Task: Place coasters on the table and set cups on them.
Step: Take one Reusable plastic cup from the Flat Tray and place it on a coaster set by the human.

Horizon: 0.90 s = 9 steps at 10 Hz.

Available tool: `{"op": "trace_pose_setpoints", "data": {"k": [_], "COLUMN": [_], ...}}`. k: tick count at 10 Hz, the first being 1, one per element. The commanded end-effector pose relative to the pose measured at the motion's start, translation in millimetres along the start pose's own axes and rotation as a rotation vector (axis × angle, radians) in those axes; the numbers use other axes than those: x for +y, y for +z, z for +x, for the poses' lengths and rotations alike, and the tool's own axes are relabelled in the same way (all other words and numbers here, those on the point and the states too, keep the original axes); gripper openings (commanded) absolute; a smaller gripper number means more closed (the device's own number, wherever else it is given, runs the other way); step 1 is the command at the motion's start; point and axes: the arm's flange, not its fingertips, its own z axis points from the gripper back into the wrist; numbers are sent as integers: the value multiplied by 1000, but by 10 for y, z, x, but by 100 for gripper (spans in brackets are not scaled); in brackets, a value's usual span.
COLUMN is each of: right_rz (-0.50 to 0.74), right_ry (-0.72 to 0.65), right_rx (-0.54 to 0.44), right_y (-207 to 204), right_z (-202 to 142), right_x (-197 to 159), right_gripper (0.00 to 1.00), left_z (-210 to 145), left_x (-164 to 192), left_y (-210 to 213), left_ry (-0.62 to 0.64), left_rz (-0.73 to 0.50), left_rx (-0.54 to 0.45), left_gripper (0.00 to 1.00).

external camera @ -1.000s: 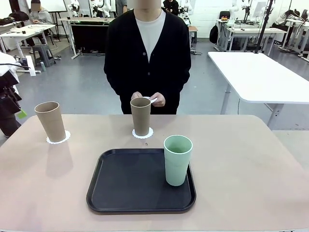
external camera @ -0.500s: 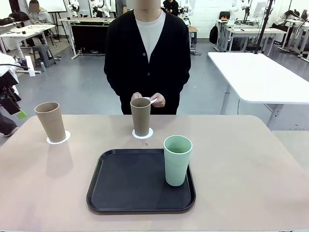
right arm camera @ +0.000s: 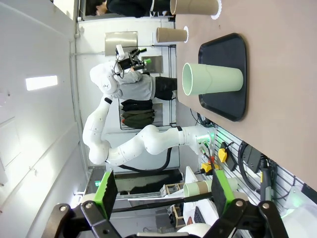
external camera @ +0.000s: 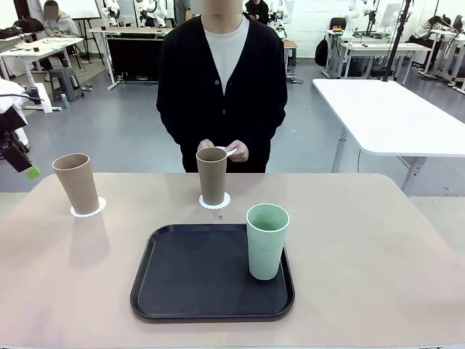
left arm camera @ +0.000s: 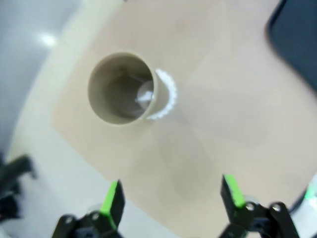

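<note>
Sitting on a coaster (external camera: 96, 207) each, the left cup (external camera: 76, 182) and the middle cup (external camera: 211, 174) look done over at the far side of the bench (external camera: 378, 247). The green cup (external camera: 267, 241) is parked on the right of the tray (external camera: 196, 280), I'd guess because its own coaster isn't down yet: the person's hands (external camera: 240, 151) have the last coaster (external camera: 229, 150) just behind the middle cup. Left tool (left arm camera: 172, 184) hovers to the left of the left cup, jaws apart and empty. The right tool (right arm camera: 163, 178) sits well off the bench, also wide apart with nothing in it, probably leaving the person room.
</note>
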Motion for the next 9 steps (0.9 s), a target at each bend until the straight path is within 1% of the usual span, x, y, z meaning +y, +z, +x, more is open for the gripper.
{"op": "trace_pose_setpoints", "data": {"k": [1,2,3,4,5,6,7,8,9], "right_rz": [8,8,8,8,8,8,8,8,8], "right_ry": [6,6,6,6,6,6,6,6,6], "right_rx": [0,0,0,0,0,0,0,0,0], "right_y": [10,10,10,10,10,10,10,10,10], "right_z": [-5,-5,-5,-5,-5,-5,-5,-5,-5], "right_x": [4,4,4,4,4,4,4,4,4], "right_gripper": [100,100,100,100,100,100,100,100,100], "left_z": [-285,-515,-645,-734,-899,-945,-1120,-1294,-1434], "left_x": [-243,-358,-375,-318,-262,-64,31,168,378], "left_y": [43,30,76,133,58,59,-1,-49,-80], "left_ry": [348,440,493,509,549,575,600,624,639], "left_rz": [-157,-235,-319,-417,-540,-652,-748,-808,-853], "left_rx": [-9,-8,14,-39,-149,-229,-312,-379,-412], "left_gripper": [100,100,100,100,100,100,100,100,100]}}
